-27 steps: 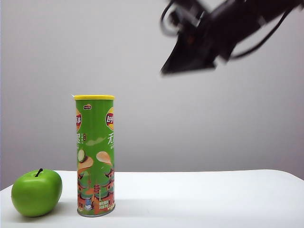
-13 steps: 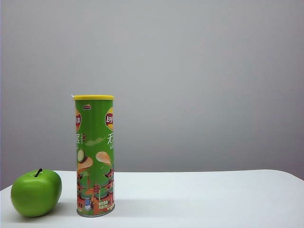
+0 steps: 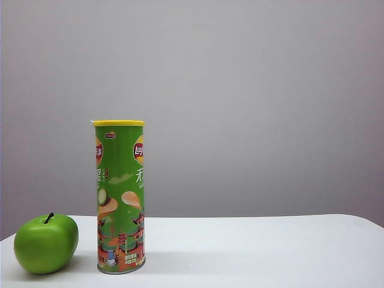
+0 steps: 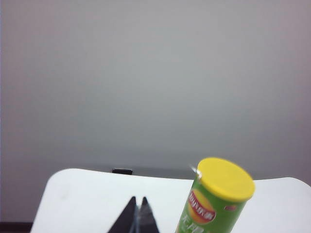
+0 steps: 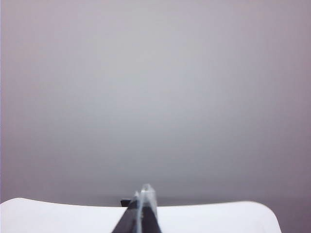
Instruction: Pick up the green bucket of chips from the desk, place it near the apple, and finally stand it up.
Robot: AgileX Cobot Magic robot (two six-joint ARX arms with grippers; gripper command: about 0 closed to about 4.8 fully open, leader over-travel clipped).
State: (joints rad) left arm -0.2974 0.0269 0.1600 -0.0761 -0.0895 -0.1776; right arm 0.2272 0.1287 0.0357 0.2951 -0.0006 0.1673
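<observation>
The green bucket of chips (image 3: 120, 198) stands upright on the white desk (image 3: 252, 249), yellow lid on top, right beside the green apple (image 3: 46, 243) at the desk's left end. Neither arm shows in the exterior view. The left wrist view looks level across the desk: my left gripper (image 4: 138, 200) is shut and empty, with the bucket of chips (image 4: 216, 199) apart from it to one side. In the right wrist view my right gripper (image 5: 143, 190) is shut and empty, above the desk (image 5: 58, 216). The apple is out of both wrist views.
A plain grey wall stands behind the desk. A small dark block (image 4: 122, 171) sits at the desk's far edge, also seen as a dark block (image 5: 126, 202) in the right wrist view. The desk's rounded right edge (image 3: 367, 221) lies far from the bucket.
A black arm that hung blurred at the upper right a second ago has left the exterior view. The bucket and the apple have not moved.
</observation>
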